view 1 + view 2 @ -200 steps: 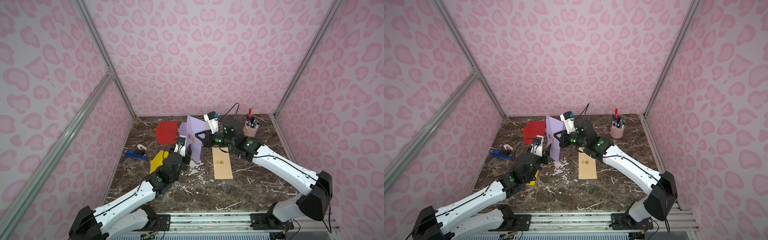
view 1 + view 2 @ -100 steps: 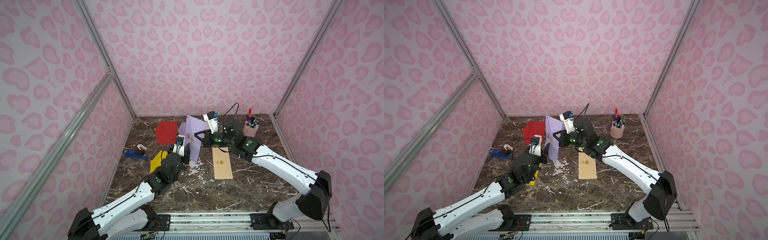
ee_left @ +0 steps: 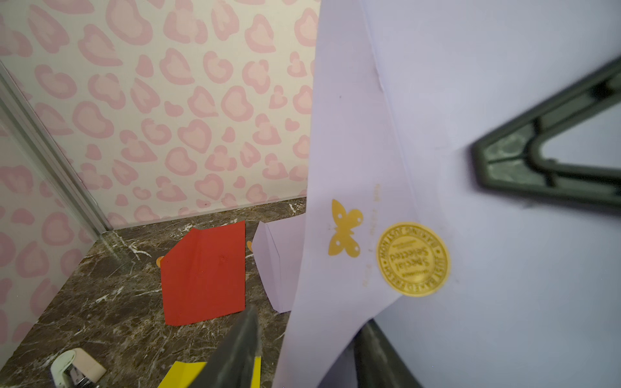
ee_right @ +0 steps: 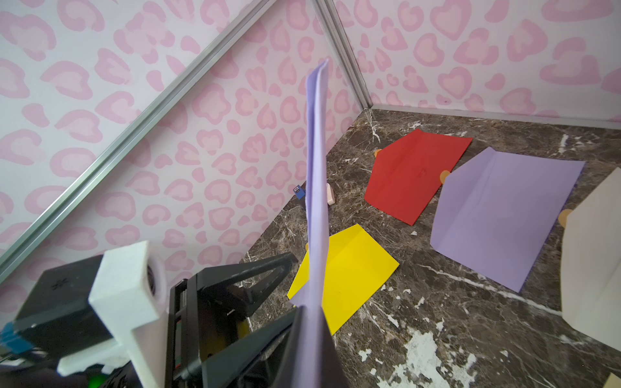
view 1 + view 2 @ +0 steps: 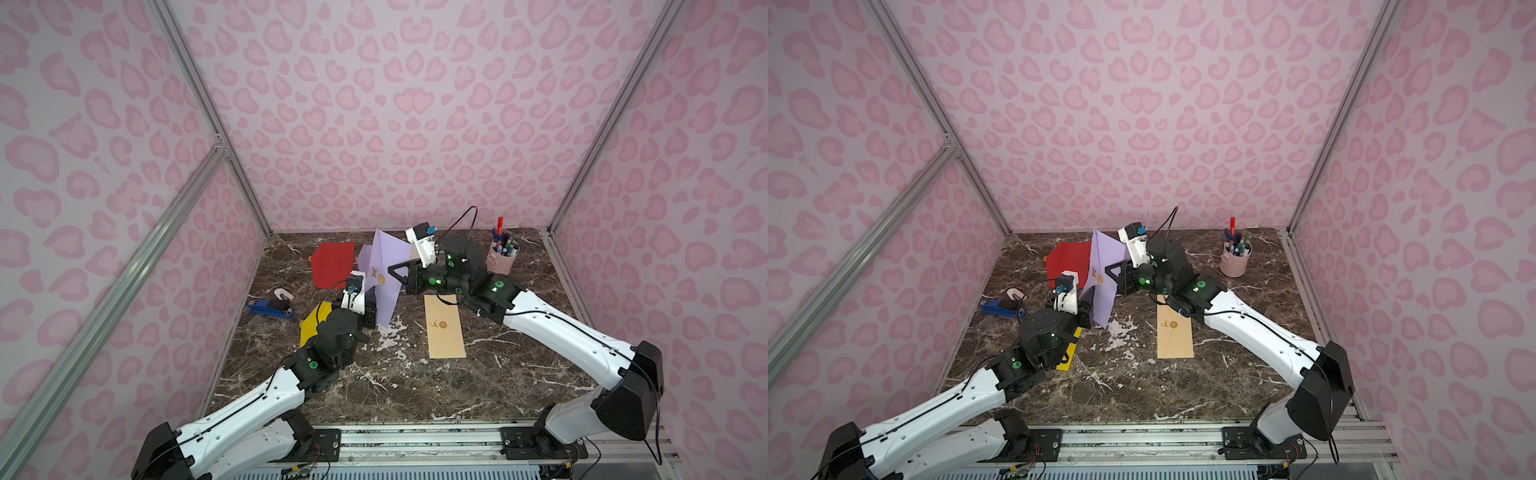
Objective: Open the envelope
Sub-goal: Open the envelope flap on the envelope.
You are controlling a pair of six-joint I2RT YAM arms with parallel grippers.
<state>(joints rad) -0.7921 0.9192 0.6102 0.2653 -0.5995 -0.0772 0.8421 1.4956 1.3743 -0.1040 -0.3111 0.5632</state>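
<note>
Over the marble table [image 5: 374, 395], the envelope [image 5: 386, 253] stands upright, long axis vertical. Right pincer [image 5: 391, 271] clamps its edge. Left pincer [image 3: 305, 332], parted, straddles its flap [image 3: 336, 161].

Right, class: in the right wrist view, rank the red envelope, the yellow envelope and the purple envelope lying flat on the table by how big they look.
1. The flat purple envelope, clearly largest.
2. The red envelope and the yellow envelope look about alike, so they stay unranked; the held purple envelope hides part of the yellow.
</note>
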